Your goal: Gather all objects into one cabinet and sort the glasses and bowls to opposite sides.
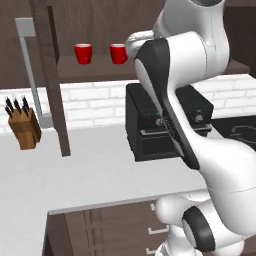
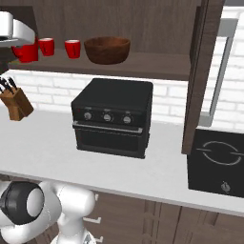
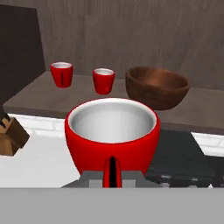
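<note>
Fingers (image 3: 113, 175) clamped on third red cup (image 3: 112, 131). Recommend setting it upright on shelf (image 3: 43, 98) beside two cups (image 3: 61, 74), well apart from bowl (image 3: 157, 86).

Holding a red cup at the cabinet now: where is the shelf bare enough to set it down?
Bare shelf runs right of the wooden bowl to the open door, and along the front edge. It is crowded at left: two red cups stand beside the bowl. The pincer holds the third cup.

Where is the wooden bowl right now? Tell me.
The wooden bowl sits on the cabinet shelf above the black oven, just right of two red cups in the right base view.
</note>
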